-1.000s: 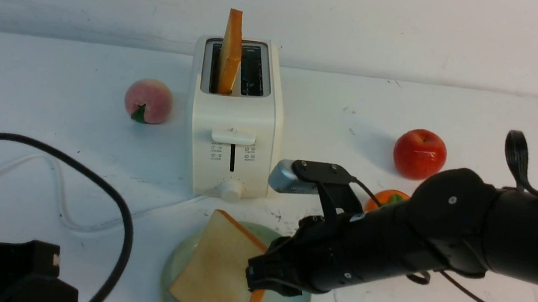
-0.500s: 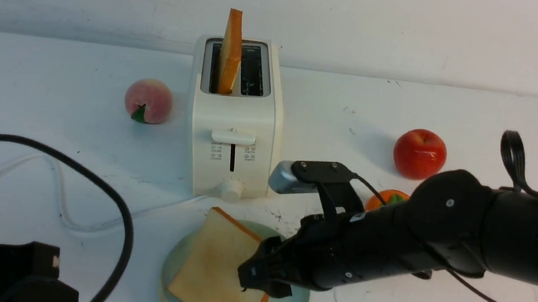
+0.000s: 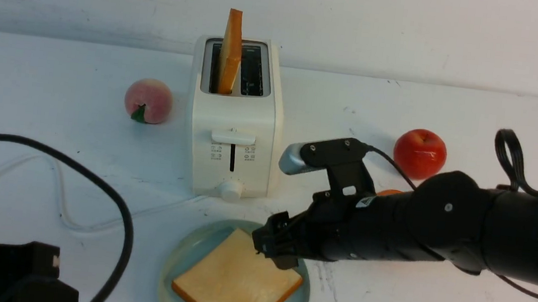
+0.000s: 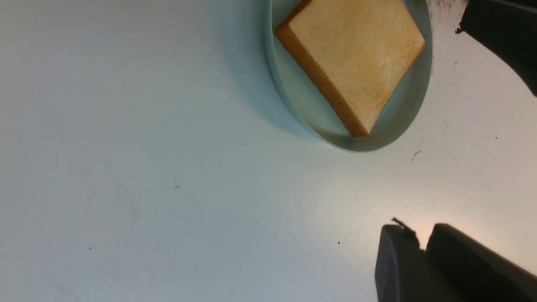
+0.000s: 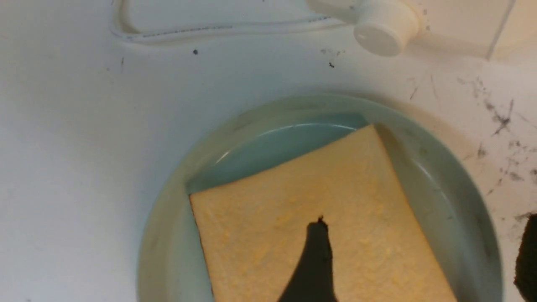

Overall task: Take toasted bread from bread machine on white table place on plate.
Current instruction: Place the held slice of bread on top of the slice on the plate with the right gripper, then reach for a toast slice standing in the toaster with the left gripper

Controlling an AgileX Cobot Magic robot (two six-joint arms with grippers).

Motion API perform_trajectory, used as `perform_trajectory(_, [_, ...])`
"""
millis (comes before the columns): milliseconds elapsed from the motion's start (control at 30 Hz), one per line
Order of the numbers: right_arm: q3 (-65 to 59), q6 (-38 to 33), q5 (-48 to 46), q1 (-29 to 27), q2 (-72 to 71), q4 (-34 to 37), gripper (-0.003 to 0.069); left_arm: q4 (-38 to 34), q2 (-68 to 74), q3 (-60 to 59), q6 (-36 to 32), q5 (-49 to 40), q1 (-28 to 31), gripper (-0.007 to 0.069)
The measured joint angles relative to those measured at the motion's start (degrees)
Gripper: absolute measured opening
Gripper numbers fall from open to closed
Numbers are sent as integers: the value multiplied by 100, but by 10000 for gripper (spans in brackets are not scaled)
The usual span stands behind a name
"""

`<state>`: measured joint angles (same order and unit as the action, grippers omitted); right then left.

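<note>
One slice of toasted bread (image 3: 235, 282) lies flat in the plate (image 3: 170, 270), which sits on the white table (image 3: 47, 72) at six o'clock from the bread machine (image 3: 235, 117). The right gripper (image 3: 275, 246) hangs over that slice's far right edge, its fingers (image 5: 312, 260) spread wide and holding nothing. The slice's middle lies at seven o'clock from the tips. A second slice (image 3: 231, 52) stands upright in the machine's left slot. The left gripper (image 3: 6, 268) sits at nine o'clock from the plate, and I cannot tell how its jaws stand.
</note>
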<state>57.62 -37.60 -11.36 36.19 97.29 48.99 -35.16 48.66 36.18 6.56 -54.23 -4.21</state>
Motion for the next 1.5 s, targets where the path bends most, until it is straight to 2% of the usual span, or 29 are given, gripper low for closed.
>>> perform_trajectory(133, [0, 0, -193, -119, -77, -102, 578, 0, 0, 0, 0, 24, 0, 96])
perform_trajectory(267, [0, 0, -645, -390, -428, -153, 530, -6, 0, 0, 0, 243, 0, 101])
perform_trajectory(367, [0, 0, -1350, -878, -1111, -171, 433, -274, 0, 0, 0, 717, 0, 101])
perform_trajectory(433, [0, 0, -1972, -1272, -1628, -215, 337, -659, 0, 60, -47, 1007, 0, 101])
perform_trajectory(467, [0, 0, -2033, -1359, -1676, -222, 328, -740, 0, 72, -65, 1028, 0, 101])
perform_trajectory(567, [0, 0, -3362, -2200, -2573, -473, 115, -1751, 6, 530, -791, 1241, 0, 101])
perform_trajectory(633, [0, 0, -3835, -2490, -2884, -615, 44, -2119, 49, 783, -1106, 1263, 0, 100])
perform_trajectory(700, [0, 0, -4318, -2828, -3268, -810, -7, -2435, 164, 1159, -1428, 1252, -5, 83])
perform_trajectory(833, [0, 0, -5365, -3394, -4005, -1025, -20, -2535, 666, 1955, -1702, 1056, -5, -14])
perform_trajectory(867, [0, 6, -5594, -3466, -4136, -1040, -20, -2503, 802, 2135, -1720, 967, -5, -14])
perform_trajectory(933, [0, 34, -5810, -3544, -4362, -1046, -20, -2408, 1066, 2372, -1705, 810, -5, -14])
perform_trajectory(1100, [0, 228, -6006, -3594, -5091, -945, -20, -1421, 2143, 3293, -1116, -10, -11, -14])
perform_trajectory(1167, [0, 257, -6042, -3594, -5435, -934, -19, -637, 2817, 4042, -465, -544, -11, -14])
perform_trajectory(1300, [0, 257, -6081, -3594, -5815, -934, -17, 387, 3610, 5034, 262, -828, -11, -14])
perform_trajectory(1433, [-32, 257, -6086, -3594, -5974, -916, -15, 974, 4093, 5753, 963, -1127, -63, -14])
perform_trajectory(1500, [-178, 257, -6092, -3594, -6024, -916, -13, 1481, 4358, 6198, 1462, -1431, -333, -14])
